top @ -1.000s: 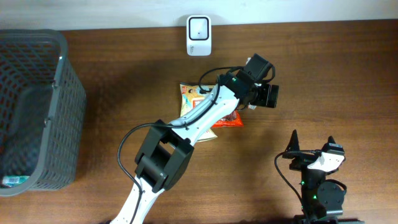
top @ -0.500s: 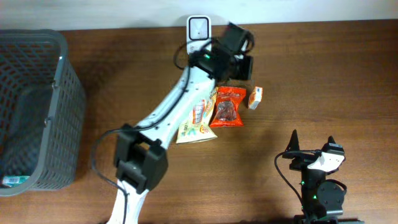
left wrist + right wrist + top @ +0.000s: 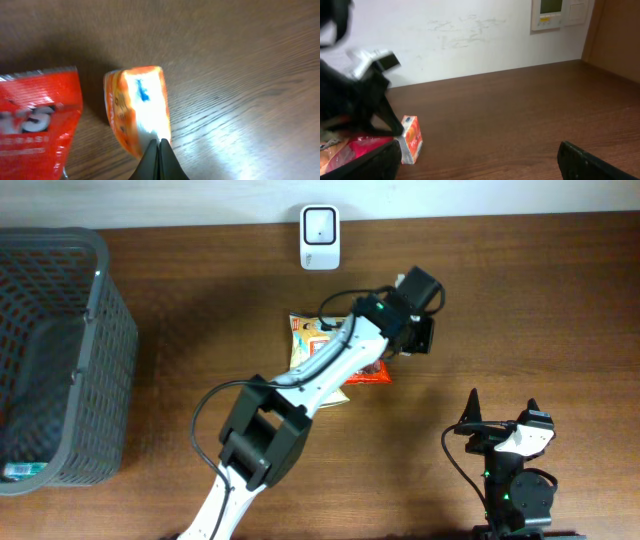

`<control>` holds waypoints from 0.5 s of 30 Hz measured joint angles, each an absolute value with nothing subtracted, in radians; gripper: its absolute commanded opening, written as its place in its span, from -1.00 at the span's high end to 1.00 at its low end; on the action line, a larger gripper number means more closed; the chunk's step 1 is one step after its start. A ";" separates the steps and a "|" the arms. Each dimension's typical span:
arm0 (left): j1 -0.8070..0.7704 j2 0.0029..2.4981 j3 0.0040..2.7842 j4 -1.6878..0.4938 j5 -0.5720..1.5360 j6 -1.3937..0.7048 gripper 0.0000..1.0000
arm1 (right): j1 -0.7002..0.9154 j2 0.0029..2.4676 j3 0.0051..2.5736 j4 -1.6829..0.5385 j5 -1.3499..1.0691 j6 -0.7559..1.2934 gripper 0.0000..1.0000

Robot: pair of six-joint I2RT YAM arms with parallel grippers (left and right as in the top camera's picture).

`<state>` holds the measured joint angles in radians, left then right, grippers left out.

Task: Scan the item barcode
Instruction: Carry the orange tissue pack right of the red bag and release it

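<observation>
Box (image 3: 137,107) sat on the counter (image 3: 250,75) at three o'clock from the red pouch (image 3: 35,120), where the left claw (image 3: 160,142), wide a second earlier, had clenched at its edge, apparently grasping nothing, so scanning waited.

The small box (image 3: 137,107) sits just right of the pouch (image 3: 35,120), perhaps touching.

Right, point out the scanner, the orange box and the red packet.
scanner (image 3: 320,224), overhead view, its white front face.
orange box (image 3: 136,106), left wrist view, its orange face.
red packet (image 3: 35,120), left wrist view, its printed front.
</observation>
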<state>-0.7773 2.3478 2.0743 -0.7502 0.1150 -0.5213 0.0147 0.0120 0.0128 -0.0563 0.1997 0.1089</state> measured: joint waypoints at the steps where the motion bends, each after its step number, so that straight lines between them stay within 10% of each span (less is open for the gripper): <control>1: -0.786 2.363 2.069 -0.748 0.102 -0.521 1.00 | 0.015 0.012 0.013 -0.056 0.200 0.109 -0.96; 15: -0.780 2.364 2.072 -0.615 0.143 -0.496 1.00 | 0.015 0.012 0.013 -0.057 0.200 0.109 -0.97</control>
